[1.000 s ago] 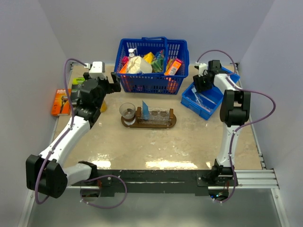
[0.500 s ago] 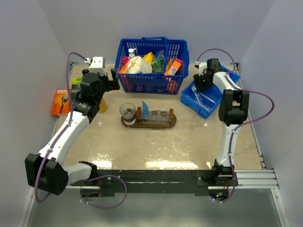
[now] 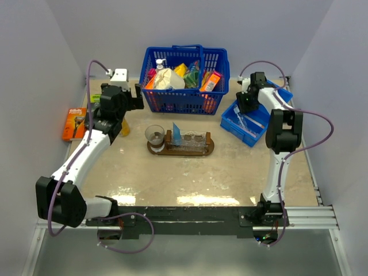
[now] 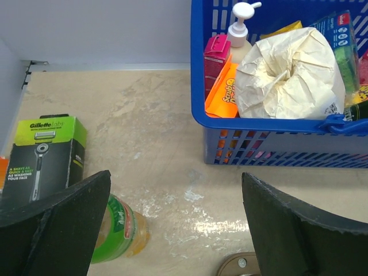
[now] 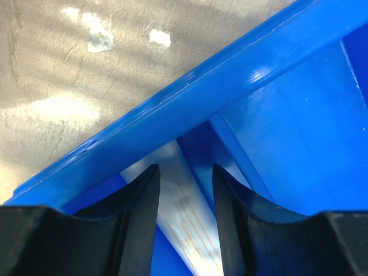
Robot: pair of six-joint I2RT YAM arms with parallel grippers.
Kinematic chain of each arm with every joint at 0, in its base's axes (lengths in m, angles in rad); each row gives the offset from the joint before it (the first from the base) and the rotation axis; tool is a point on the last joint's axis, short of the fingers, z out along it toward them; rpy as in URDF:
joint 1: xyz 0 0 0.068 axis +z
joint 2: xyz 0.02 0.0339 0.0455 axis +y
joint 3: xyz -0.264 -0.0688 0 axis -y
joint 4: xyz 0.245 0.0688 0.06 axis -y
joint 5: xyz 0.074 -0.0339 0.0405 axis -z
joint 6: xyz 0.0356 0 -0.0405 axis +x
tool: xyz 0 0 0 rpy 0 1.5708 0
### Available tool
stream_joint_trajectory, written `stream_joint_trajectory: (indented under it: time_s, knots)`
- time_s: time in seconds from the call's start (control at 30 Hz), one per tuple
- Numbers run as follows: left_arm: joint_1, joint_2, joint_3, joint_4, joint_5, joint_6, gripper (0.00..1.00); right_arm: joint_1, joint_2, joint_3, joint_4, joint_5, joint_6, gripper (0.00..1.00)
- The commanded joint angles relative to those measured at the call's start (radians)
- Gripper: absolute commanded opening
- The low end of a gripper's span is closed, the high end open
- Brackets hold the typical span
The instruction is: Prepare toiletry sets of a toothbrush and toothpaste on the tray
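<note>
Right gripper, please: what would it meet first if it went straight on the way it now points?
Most likely the white wrapped packet lying in the blue bin: the right gripper has its open jaws on either side of it. Depth is hard to judge.

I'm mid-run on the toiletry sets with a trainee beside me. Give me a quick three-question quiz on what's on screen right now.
1. True or false: the left claw is holding a bottle.
2. The right claw is down inside: A) the shopping basket, B) the blue bin, C) a glass cup.
3. Fill in: the blue wedge-shaped tube stands on the dark wooden ____.

Key
1. False: it is open and empty.
2. B.
3. tray.
</note>
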Motion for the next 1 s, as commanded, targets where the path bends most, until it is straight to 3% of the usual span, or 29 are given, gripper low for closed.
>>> stream_joint_trajectory:
  time_s: [0.0, 0.07, 0.2, 0.33, 0.8, 0.97]
  knots:
    - [0.029, -0.006, 0.03, 0.056, -0.018, 0.031, 1.0, 0.0, 0.029, -0.071, -0.018, 0.114, 0.007, 0.43]
    - [0.035, -0.003, 0.028, 0.065, -0.025, 0.027, 1.0, 0.0, 0.017, -0.111, 0.019, 0.143, 0.017, 0.41]
    - [0.052, 0.005, 0.024, 0.077, -0.053, 0.014, 1.0, 0.008, 0.005, -0.137, 0.106, 0.184, 0.068, 0.25]
    - [0.063, 0.017, 0.024, 0.094, -0.07, -0.003, 1.0, 0.028, -0.007, -0.12, 0.145, 0.264, 0.089, 0.19]
    - [0.084, 0.04, 0.031, 0.089, -0.099, -0.012, 1.0, 0.042, -0.064, -0.062, 0.129, 0.352, 0.083, 0.11]
    - [0.089, 0.049, 0.033, 0.083, -0.085, -0.012, 1.0, 0.042, -0.092, -0.056, 0.128, 0.295, 0.117, 0.13]
